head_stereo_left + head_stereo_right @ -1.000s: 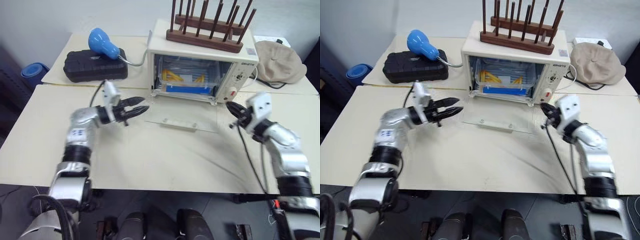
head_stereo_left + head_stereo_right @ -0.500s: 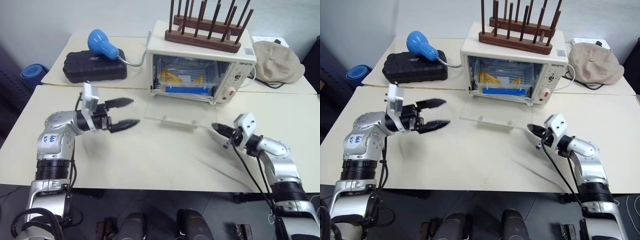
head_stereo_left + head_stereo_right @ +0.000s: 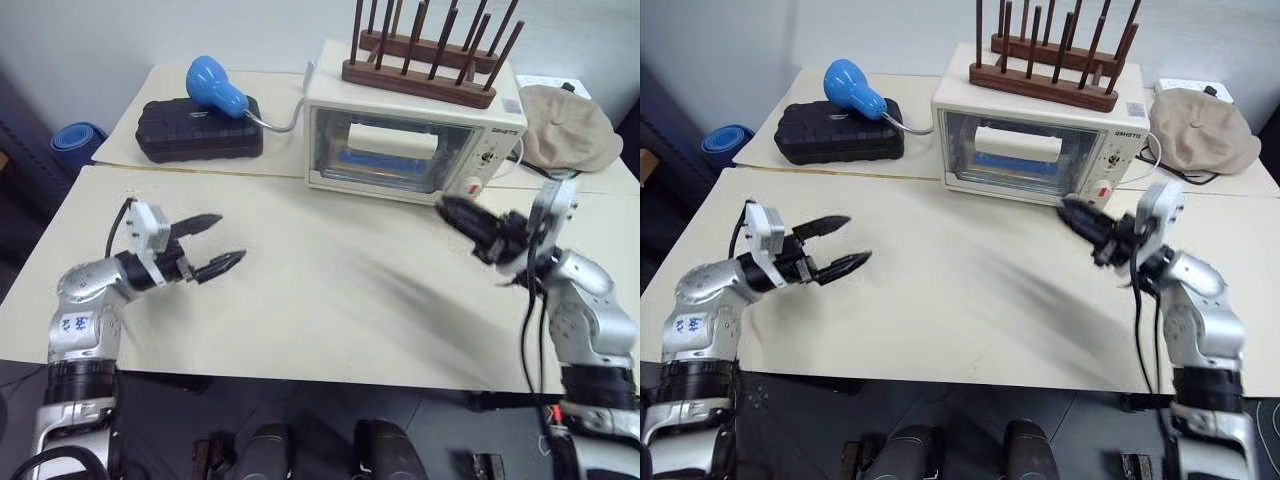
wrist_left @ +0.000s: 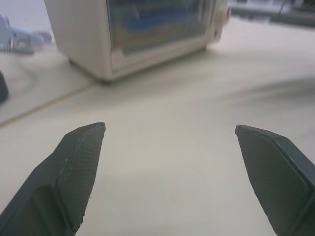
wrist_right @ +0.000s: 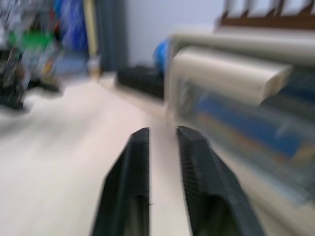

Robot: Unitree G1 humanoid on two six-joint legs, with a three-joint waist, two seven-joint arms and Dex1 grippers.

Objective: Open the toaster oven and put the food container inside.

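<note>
Now, from the head views, the toaster oven [image 3: 413, 135] stands at the far edge of the front table [image 3: 330, 300], a little toward its right side. Its long axis runs along this edge, and its glass door, which is closed, faces the robot. Behind the glass the food container [image 3: 385, 162] shows as a blue band lying lengthwise with the oven. A wooden rack [image 3: 432, 75] sits on top of the oven. The left gripper [image 3: 213, 243] hangs over the left part of the table with its 2 fingers wide apart and nothing between them. The right gripper [image 3: 453, 210] is just before the oven's right front corner; I cannot tell its opening here.

From the left wrist, the 2 fingers [image 4: 74, 172] stand far apart and empty, pointing to the oven [image 4: 133, 34].

From the right wrist, the fingers [image 5: 129, 187] have a narrow gap and hold nothing, beside the oven door's white handle [image 5: 231, 73].
</note>
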